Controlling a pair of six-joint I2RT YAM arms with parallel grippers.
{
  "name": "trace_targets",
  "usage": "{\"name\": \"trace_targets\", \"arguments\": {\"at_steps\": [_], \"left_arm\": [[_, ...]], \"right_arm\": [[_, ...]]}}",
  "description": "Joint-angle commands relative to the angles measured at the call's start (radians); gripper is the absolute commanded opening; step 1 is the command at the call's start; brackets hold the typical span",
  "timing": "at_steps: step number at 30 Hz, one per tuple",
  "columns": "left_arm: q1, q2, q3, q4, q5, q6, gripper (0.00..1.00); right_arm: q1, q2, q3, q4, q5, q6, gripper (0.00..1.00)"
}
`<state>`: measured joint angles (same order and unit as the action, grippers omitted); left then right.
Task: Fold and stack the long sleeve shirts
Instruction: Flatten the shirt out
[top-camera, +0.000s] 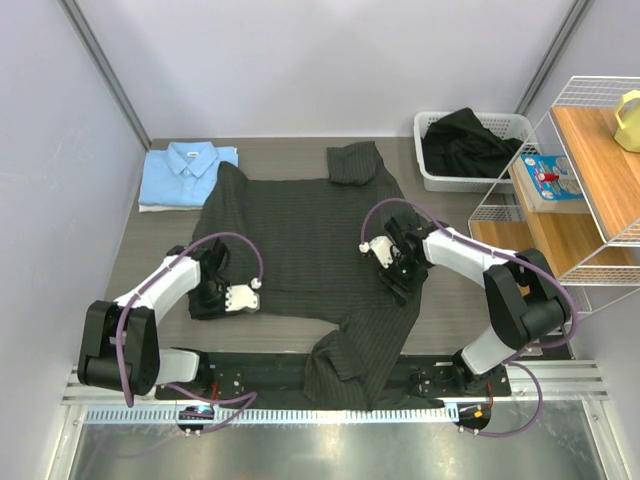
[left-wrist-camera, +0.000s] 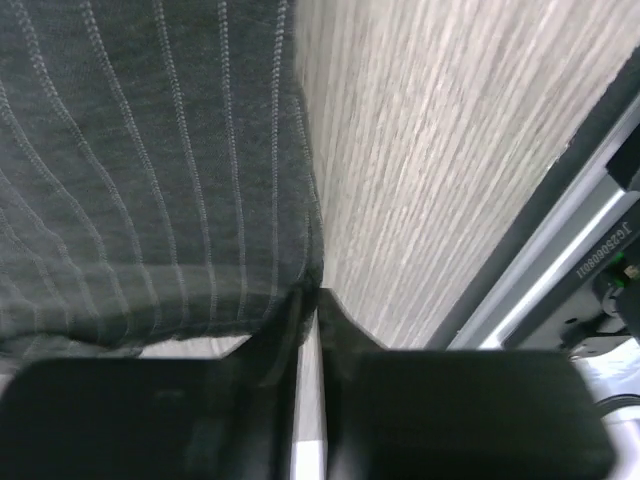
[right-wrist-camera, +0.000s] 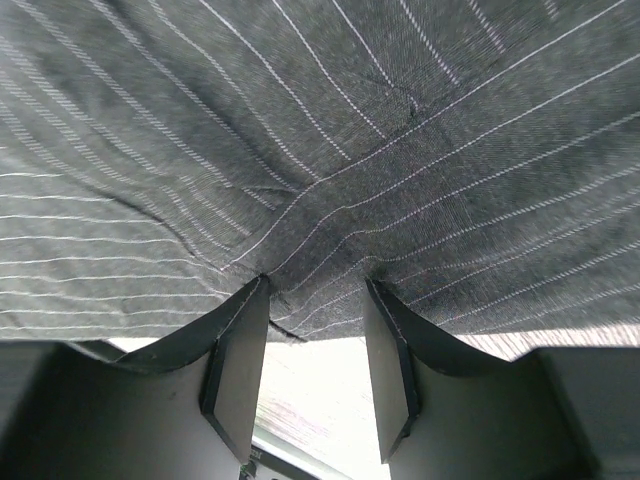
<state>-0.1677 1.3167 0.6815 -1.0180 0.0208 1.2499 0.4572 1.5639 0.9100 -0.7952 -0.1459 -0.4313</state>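
Your left gripper (left-wrist-camera: 312, 300) sits low toward the near-left corner, pinched on the pinstriped shirt (top-camera: 300, 230), while your right gripper (right-wrist-camera: 315, 292), right of centre, gapes.

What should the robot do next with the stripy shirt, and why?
Probably close the right tool: it stands open against the pinstriped shirt, while the left tool looks pinched on the shirt's edge.

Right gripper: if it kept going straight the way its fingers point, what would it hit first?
The black-charcoal pinstriped shirt. Its cloth sits at the fingertips of the open right gripper and fills that wrist view, so contact looks almost immediate, though depth is unclear.
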Motion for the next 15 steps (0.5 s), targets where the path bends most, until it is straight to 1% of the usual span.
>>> {"name": "trace_targets", "arguments": {"at_steps": [1,4,6,8,9,10,11,13,14,15], "left_arm": [[0.007,-0.085,0.021,-0.056,0.036,0.092,0.01],[0.005,-0.17,-0.031,-0.071,0.022,0.161,0.0],[0.005,-0.185,-0.048,-0.088,0.004,0.18,0.0],[0.007,-0.172,-0.011,-0.111,0.024,0.128,0.0],[0.007,-0.16,0.012,-0.134,0.039,0.108,0.03],[0.008,-0.142,0.063,-0.133,0.074,0.045,0.1],[0.01,-0.129,0.082,-0.128,0.091,0.02,0.27],[0.01,-0.108,0.113,-0.12,0.135,-0.009,0.4],[0.01,-0.093,0.119,-0.108,0.14,-0.026,0.49],[0.01,-0.086,0.112,-0.096,0.136,-0.027,0.51]], "right_arm": [[0.006,0.022,-0.016,0.021,0.055,0.011,0.47],[0.005,0.016,-0.02,0.011,0.08,-0.01,0.46],[0.005,0.013,-0.01,-0.018,0.091,-0.024,0.46],[0.003,-0.004,0.019,-0.033,0.101,-0.04,0.46],[0.003,-0.013,0.03,-0.048,0.094,-0.041,0.46],[0.001,-0.033,0.053,-0.055,0.089,-0.041,0.46],[0.003,-0.039,0.064,-0.056,0.085,-0.04,0.46],[0.001,-0.051,0.09,-0.059,0.08,-0.04,0.47],[0.001,-0.048,0.099,-0.058,0.083,-0.04,0.47],[0.001,-0.045,0.115,-0.056,0.086,-0.038,0.47]]}}
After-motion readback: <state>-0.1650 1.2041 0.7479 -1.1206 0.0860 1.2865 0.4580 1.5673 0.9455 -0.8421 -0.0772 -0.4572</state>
